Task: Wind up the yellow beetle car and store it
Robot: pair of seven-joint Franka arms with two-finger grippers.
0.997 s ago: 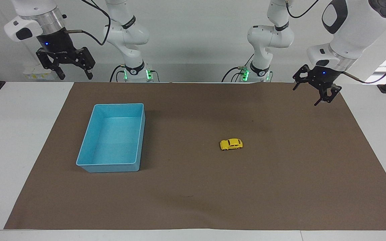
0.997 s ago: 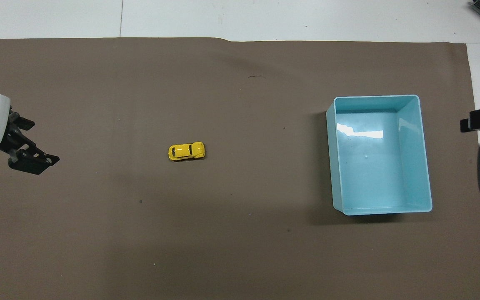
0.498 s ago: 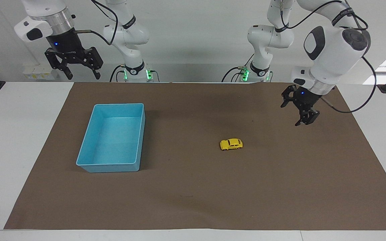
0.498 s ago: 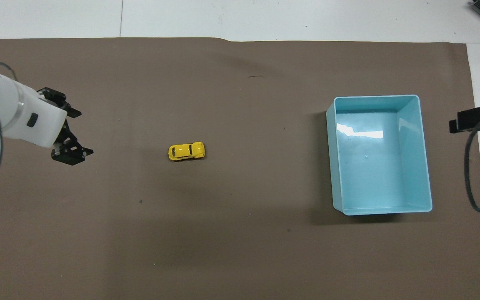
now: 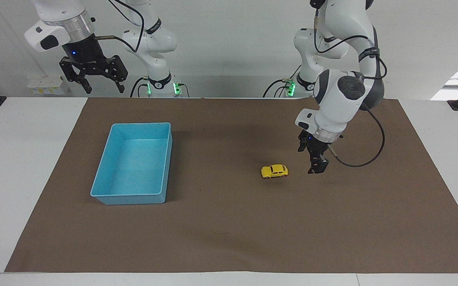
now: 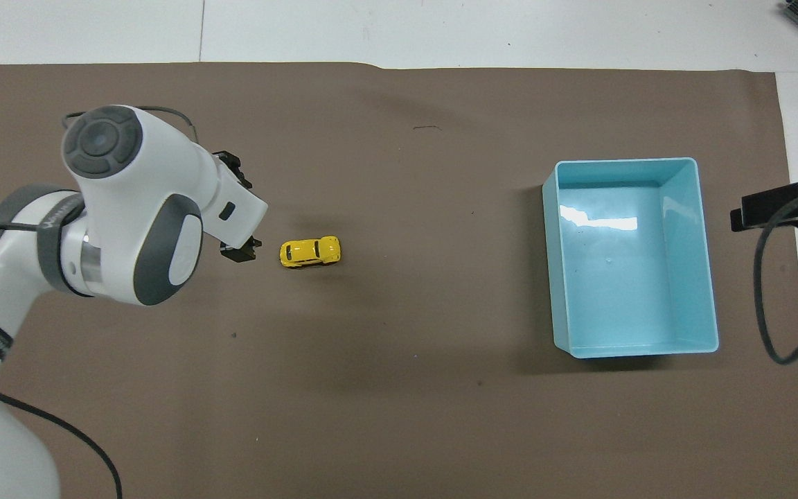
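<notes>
The yellow beetle car (image 5: 274,171) stands on its wheels on the brown mat (image 5: 229,230), around the middle; it also shows in the overhead view (image 6: 309,251). My left gripper (image 5: 315,165) hangs low over the mat just beside the car, toward the left arm's end, open and not touching it. In the overhead view one of its fingers (image 6: 240,253) shows next to the car and the wrist hides most of the hand. My right gripper (image 5: 103,84) is open and empty, raised over the mat's edge beside the bin. The light-blue bin (image 5: 168,159) is empty.
The bin (image 6: 624,162) sits on the mat toward the right arm's end, well apart from the car. White table shows around the mat. The right gripper's tip (image 6: 780,208) and a cable show beside the bin in the overhead view.
My left arm has swung in from the mat's end and come down to just beside the car. My right gripper has drifted slightly toward the bin. The car and bin have not moved.
</notes>
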